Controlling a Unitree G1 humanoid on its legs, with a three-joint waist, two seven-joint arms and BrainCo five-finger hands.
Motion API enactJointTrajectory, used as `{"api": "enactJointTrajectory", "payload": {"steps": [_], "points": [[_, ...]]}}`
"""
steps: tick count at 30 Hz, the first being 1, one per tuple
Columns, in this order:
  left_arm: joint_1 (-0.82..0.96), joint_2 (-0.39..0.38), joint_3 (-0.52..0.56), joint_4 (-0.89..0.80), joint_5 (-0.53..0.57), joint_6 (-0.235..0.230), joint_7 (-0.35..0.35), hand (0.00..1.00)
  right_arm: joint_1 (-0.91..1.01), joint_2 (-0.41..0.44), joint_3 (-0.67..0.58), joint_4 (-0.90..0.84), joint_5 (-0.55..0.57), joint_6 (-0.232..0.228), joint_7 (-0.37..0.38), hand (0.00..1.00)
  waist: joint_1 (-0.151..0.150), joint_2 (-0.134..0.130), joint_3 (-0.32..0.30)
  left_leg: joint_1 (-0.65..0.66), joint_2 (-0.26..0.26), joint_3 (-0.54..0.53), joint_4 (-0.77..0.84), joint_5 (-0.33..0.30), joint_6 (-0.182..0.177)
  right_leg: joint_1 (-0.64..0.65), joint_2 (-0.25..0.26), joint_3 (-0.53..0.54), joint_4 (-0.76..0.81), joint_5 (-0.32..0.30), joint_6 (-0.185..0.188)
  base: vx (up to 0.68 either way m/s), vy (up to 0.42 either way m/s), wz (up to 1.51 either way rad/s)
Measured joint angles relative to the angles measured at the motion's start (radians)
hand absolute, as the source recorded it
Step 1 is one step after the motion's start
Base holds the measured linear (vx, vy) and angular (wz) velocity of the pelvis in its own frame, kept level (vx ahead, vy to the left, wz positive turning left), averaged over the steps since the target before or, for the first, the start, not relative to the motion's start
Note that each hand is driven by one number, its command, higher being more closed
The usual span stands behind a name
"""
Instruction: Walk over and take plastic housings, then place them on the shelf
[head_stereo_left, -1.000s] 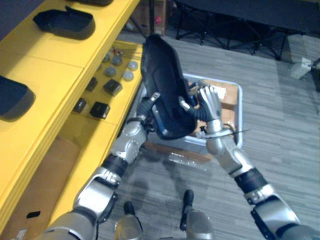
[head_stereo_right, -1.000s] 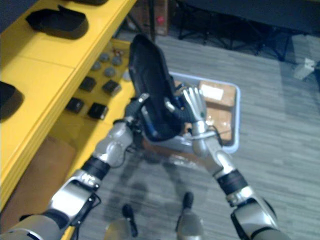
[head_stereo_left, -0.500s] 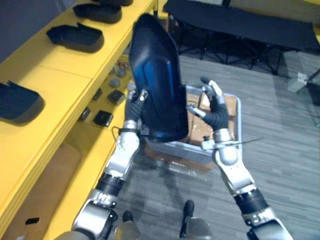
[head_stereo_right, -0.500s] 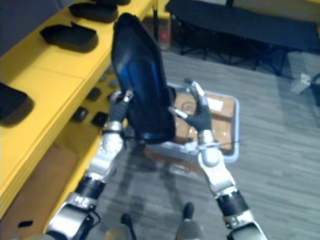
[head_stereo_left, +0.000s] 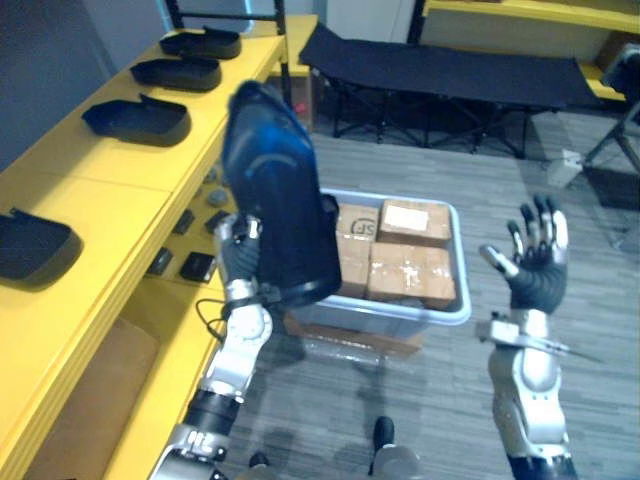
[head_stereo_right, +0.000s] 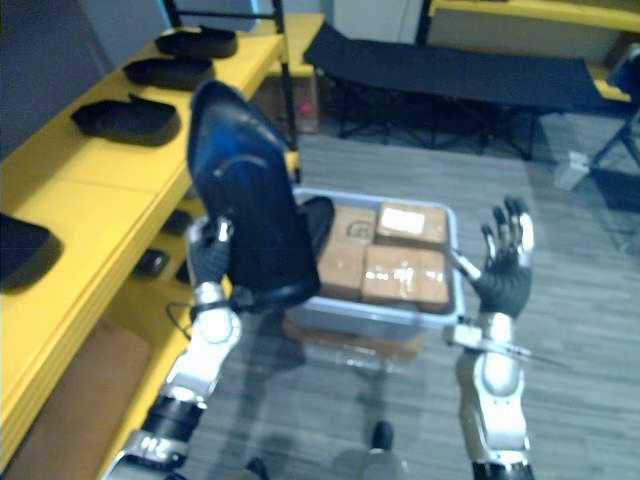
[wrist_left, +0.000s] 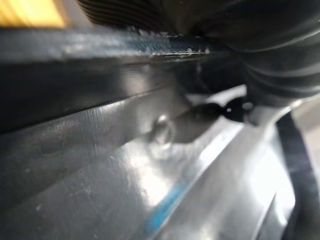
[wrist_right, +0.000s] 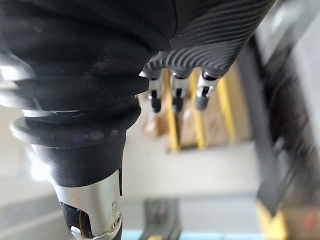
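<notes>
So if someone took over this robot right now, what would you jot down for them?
Left hand: shut on a dark housing, held upright and raised between the shelf and the bin.
Right hand: open, empty, raised off to the right, clear of the housing.
Done: housing picked up; four other housings lie on the shelf top.
Left: set this housing on the shelf, probably in the bare stretch between the nearest one and the next.
The bin holds boxes.
</notes>
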Motion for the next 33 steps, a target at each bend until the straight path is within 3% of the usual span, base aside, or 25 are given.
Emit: {"api": "enactJointTrajectory", "payload": {"steps": [1, 6, 10, 16, 18, 20, 25, 30, 32, 33], "points": [[0.014, -0.008, 0.015, -0.014, -0.002, -0.005, 0.005, 1.0, 0.004, 0.005, -0.014, 0.026, -0.001, 0.0, -0.012, 0.0, -0.003, 0.001, 0.0, 0.0, 0.0, 0.0, 0.0, 0.0, 0.0, 0.0, 0.0, 0.0, 0.0, 0.0, 0.0, 0.0, 0.0, 0.0], [0.191, -0.059, 0.084, -0.192, -0.085, -0.116, 0.027, 1.0, 0.059, 0.061, -0.073, 0.117, 0.025, 0.0, 0.012, 0.0, -0.005, 0.005, -0.002, 0.002, -0.001, -0.022, -0.001, -0.001, 0.0, 0.021, -0.003, -0.024, -0.001, -0.006, 0.006, 0.01, 0.005, 0.13], [0.321, -0.099, 0.159, -0.343, -0.09, -0.157, 0.02, 1.0, 0.059, 0.068, -0.044, 0.114, -0.009, 0.0, 0.102, 0.0, 0.033, 0.016, -0.009, 0.004, -0.004, -0.079, -0.001, -0.001, 0.0, 0.067, -0.009, -0.082, -0.001, -0.022, 0.011, -0.02, 0.005, 0.4], [0.481, -0.098, 0.369, -0.538, -0.089, -0.165, 0.021, 1.0, -0.083, 0.062, 0.146, 0.117, -0.029, 0.002, 0.17, 0.0, 0.139, 0.047, -0.027, -0.005, -0.015, -0.209, -0.01, 0.007, -0.002, 0.153, -0.014, -0.22, -0.005, -0.058, 0.023, 0.0, -0.004, 0.63], [0.521, -0.101, 0.411, -0.577, -0.088, -0.17, 0.017, 1.0, -0.148, 0.064, 0.233, 0.12, -0.032, 0.011, 0.166, 0.0, 0.178, 0.047, -0.036, -0.022, -0.017, -0.253, -0.012, 0.018, -0.006, 0.165, -0.01, -0.266, -0.006, -0.061, 0.023, 0.02, -0.015, 0.61], [0.574, -0.124, 0.453, -0.622, -0.087, -0.175, 0.011, 1.0, -0.245, 0.087, 0.326, 0.17, -0.068, 0.039, 0.155, 0.0, 0.238, 0.043, -0.038, -0.044, -0.018, -0.297, -0.011, 0.026, -0.006, 0.182, -0.004, -0.306, -0.007, -0.066, 0.022, 0.06, -0.02, 0.57], [0.664, -0.178, 0.517, -0.631, -0.099, -0.179, -0.024, 1.0, -0.346, 0.145, 0.415, 0.269, -0.144, 0.092, 0.138, 0.0, 0.319, 0.033, -0.04, -0.052, -0.037, -0.349, -0.007, 0.026, -0.004, 0.213, -0.013, -0.364, -0.007, -0.077, 0.029, 0.04, 0.009, 0.39], [0.715, -0.209, 0.563, -0.63, -0.211, -0.193, -0.064, 1.0, -0.319, 0.14, 0.423, 0.27, -0.172, 0.11, 0.154, 0.0, 0.315, 0.003, -0.043, -0.09, -0.071, -0.405, 0.031, 0.012, 0.017, 0.267, -0.032, -0.469, -0.006, -0.091, 0.044, 0.03, 0.018, 0.46], [0.693, -0.206, 0.56, -0.63, -0.262, -0.204, -0.133, 1.0, -0.266, 0.124, 0.393, 0.267, -0.198, 0.112, 0.156, 0.0, 0.305, -0.006, -0.04, -0.141, -0.083, -0.41, 0.069, 0.006, 0.033, 0.306, -0.035, -0.57, -0.005, -0.099, 0.055, 0.0, 0.01, 1.2], [0.692, -0.207, 0.559, -0.63, -0.292, -0.221, -0.17, 1.0, -0.234, 0.112, 0.379, 0.266, -0.22, 0.112, 0.153, 0.0, 0.304, -0.006, -0.039, -0.156, -0.071, -0.361, 0.073, 0.018, 0.043, 0.319, -0.043, -0.609, 0.012, -0.111, 0.065, 0.01, 0.035, 1.28]]}}
